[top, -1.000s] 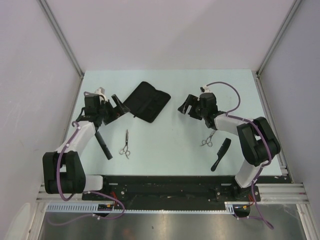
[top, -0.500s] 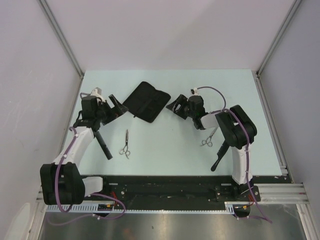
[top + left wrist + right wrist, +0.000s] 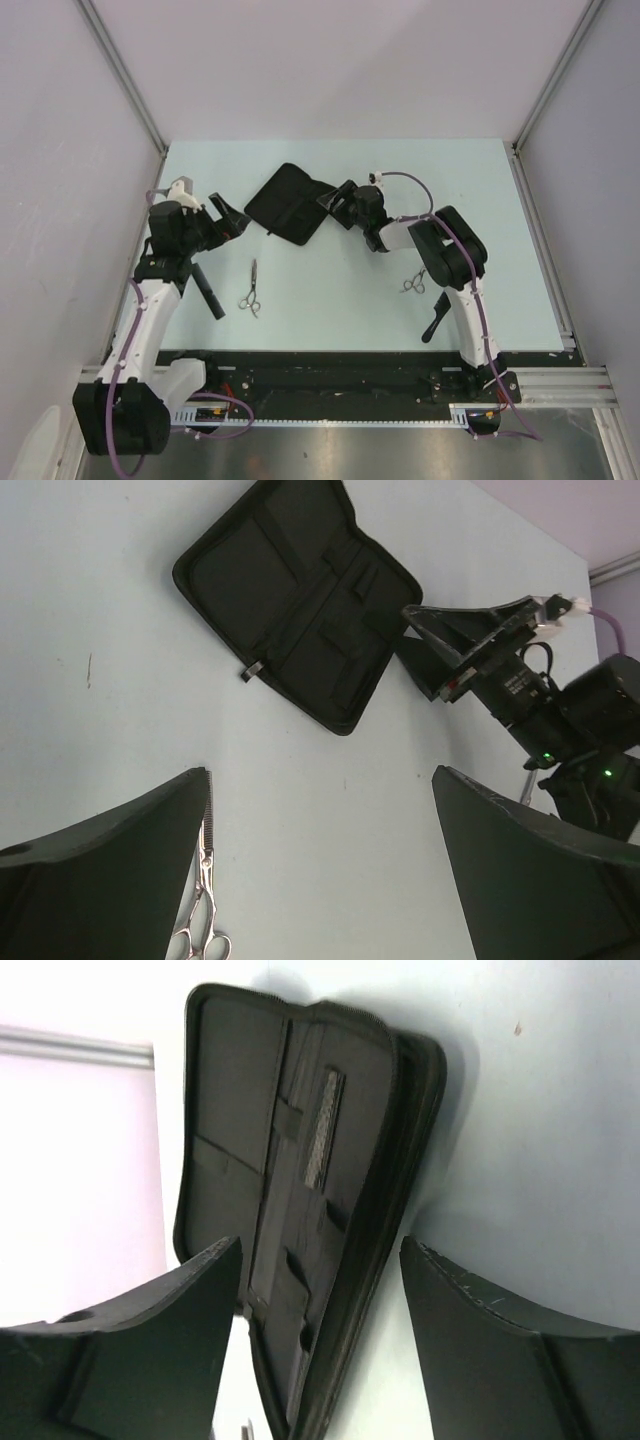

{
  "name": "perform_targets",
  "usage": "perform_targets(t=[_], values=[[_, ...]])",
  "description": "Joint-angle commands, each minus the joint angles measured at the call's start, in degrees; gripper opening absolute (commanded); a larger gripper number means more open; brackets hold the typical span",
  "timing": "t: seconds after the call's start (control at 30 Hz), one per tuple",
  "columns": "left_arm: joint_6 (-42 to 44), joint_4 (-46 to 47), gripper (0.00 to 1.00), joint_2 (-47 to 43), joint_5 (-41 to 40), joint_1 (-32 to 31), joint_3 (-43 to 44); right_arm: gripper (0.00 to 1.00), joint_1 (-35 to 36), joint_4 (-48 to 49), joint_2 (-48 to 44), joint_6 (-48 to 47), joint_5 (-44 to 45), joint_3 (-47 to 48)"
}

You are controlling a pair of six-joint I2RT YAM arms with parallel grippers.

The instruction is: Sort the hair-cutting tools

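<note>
Black fabric case [image 3: 290, 203] prob. to be steadied first, judging by right claw [image 3: 320, 1250] poised at its right edge w/ jaws apart, gripping nothing. Best done thus: come in low over nearest edge, take only the flap rim, close gently, avoid dragging whole case across surface [image 3: 330, 290]; leave inner pockets facing up & reachable for tools. Have left claw [image 3: 322, 780], wide open & empty, just left of case, ready to drop onto left scissors [image 3: 250, 290] near it; pinch at pivot rather than ring handles, since thin metal lying flat prob. slips. Count: scissors x2, i.e. left scissors centre-left next to long narrow comb [image 3: 208, 290], right scissors [image 3: 414, 282] right of centre beside right arm; combs x2, i.e. long narrow comb beside left arm, handled comb [image 3: 430, 327] front-right, partly hidden by right arm; case x1, lying open at back centre; claws x2. All 4 tools flat on bare surface, none of them in case, each apart from it.
</note>
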Motion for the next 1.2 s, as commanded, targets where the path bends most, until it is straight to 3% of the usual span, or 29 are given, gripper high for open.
perform_targets(t=[0.0, 0.07, 0.2, 0.27, 0.43, 0.47, 0.67, 0.8, 0.97, 1.17], values=[[2.25, 0.59, 1.0, -3.42, 1.22, 0.13, -0.83, 0.68, 0.11, -6.42, 5.32, 2.91, 5.64, 4.01], [2.07, 0.51, 1.0, -4.03, 1.05, 0.04, -1.36, 0.56, 0.11, -6.33, 6.98, 3.08, 5.82, 5.07], [2.51, 0.42, 1.0, -4.39, 0.79, 0.13, -1.89, 0.5, 0.19, -8.52, 8.05, 5.45, 8.45, 5.87], [3.21, 0.25, 1.0, -4.47, 0.96, 0.13, -1.71, 0.41, 0.2, -10.62, 7.79, 5.37, 9.42, 5.95], [4.88, -0.28, 1.0, -4.21, -0.09, 0.21, -1.19, 0.03, 0.11, -15.19, 6.12, 4.14, 10.92, 5.78], [4.97, -0.54, 1.0, -4.12, -0.36, 0.22, -1.1, 0.0, 0.11, -15.73, 5.77, 3.88, 11.09, 5.26], [5.77, -3.61, 1.0, -3.16, -4.48, 0.13, 0.57, 0.0, -2.43, -19.77, 0.85, 5.36, 10.04, -0.01], [5.16, -5.9, 1.0, -2.45, -6.42, 0.13, 2.42, 0.0, -5.07, -19.77, -4.86, 4.5, 8.64, -8.79], [2.26, -7.92, 1.0, -1.93, -8.61, 0.21, 2.51, 0.0, -6.13, -29.34, -13.55, 2.12, 6.44, -14.34], [-4.51, -15.73, 1.0, -0.17, -19.58, 0.22, 1.54, 0.02, -4.99, -32.26, -21.91, 7.72, 4.69, -24.96]])
